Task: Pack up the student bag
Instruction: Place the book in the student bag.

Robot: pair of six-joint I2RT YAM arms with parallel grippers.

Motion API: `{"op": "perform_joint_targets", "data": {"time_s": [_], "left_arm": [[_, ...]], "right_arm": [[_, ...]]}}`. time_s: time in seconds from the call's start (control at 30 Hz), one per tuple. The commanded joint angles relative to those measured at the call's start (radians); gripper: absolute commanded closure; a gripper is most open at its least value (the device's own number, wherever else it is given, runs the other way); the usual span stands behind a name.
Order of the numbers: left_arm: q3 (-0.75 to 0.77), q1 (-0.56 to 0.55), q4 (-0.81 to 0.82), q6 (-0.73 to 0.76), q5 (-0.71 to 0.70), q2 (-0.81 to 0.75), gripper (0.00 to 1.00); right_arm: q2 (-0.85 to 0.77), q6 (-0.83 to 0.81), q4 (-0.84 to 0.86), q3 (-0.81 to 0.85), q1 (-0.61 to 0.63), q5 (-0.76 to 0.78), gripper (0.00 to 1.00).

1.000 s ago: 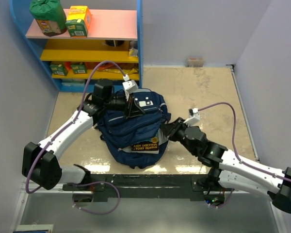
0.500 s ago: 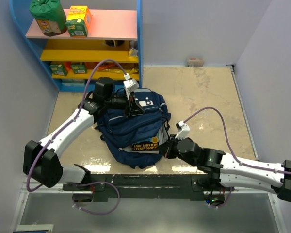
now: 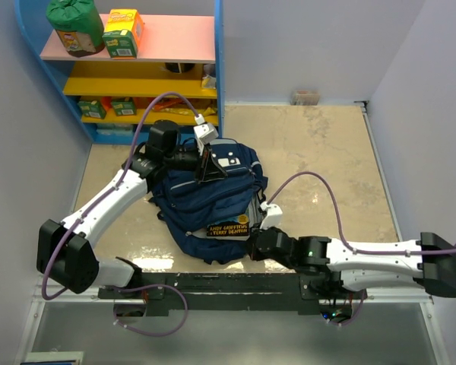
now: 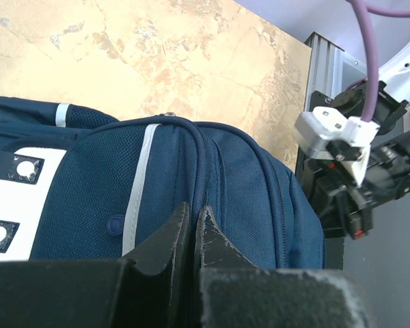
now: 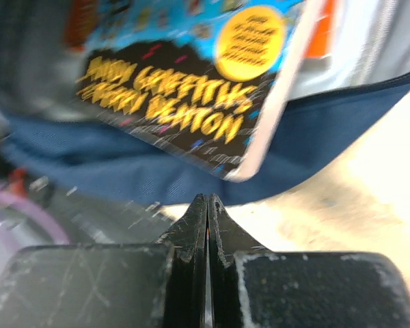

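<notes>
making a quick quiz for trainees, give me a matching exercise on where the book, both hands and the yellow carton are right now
1 book
2 left hand
3 right hand
4 yellow carton

a on the pink shelf
b poking out of the student bag
c shut, by the white patch
d shut, beside the book

Pairs: 1-b, 2-c, 3-d, 4-a
</notes>
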Motion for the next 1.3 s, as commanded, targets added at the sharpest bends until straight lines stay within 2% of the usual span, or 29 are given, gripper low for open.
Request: {"op": "perform_joint_targets", "data": {"time_s": [0.0, 0.13, 0.37, 0.57, 0.63, 0.67, 0.83, 0.97, 1.1, 1.27], "left_arm": [[0.067, 0.009, 0.078, 0.017, 0.007, -0.015, 1.00], [0.044, 0.008, 0.082, -0.004, 0.028, -0.035, 1.00], [-0.014, -0.012, 0.085, -0.024, 0.050, -0.059, 1.00], [-0.022, -0.031, 0.096, -0.046, 0.063, -0.062, 1.00], [-0.017, -0.032, 0.099, -0.047, 0.065, -0.059, 1.00], [-0.015, -0.032, 0.098, -0.044, 0.063, -0.059, 1.00], [-0.026, -0.032, 0.058, 0.016, 0.039, -0.072, 1.00], [-0.028, -0.032, 0.056, 0.023, 0.034, -0.072, 1.00], [-0.017, -0.032, 0.058, 0.026, 0.025, -0.066, 1.00], [-0.009, -0.032, 0.053, 0.025, 0.022, -0.062, 1.00]], "right_arm": [[0.081, -0.009, 0.073, 0.094, 0.003, 0.181, 1.00], [0.178, -0.029, 0.090, 0.158, 0.003, 0.296, 1.00], [0.307, -0.091, 0.250, 0.183, 0.003, 0.425, 1.00], [0.422, -0.185, 0.394, 0.197, 0.003, 0.453, 1.00], [0.482, -0.197, 0.365, 0.266, 0.006, 0.434, 1.00], [0.491, -0.173, 0.298, 0.290, 0.016, 0.418, 1.00], [0.373, -0.078, 0.124, 0.321, 0.146, 0.356, 1.00], [0.199, 0.014, -0.026, 0.309, 0.220, 0.321, 1.00], [0.090, 0.024, -0.040, 0.275, 0.237, 0.309, 0.98], [0.097, 0.042, -0.037, 0.240, 0.237, 0.307, 1.00]]}}
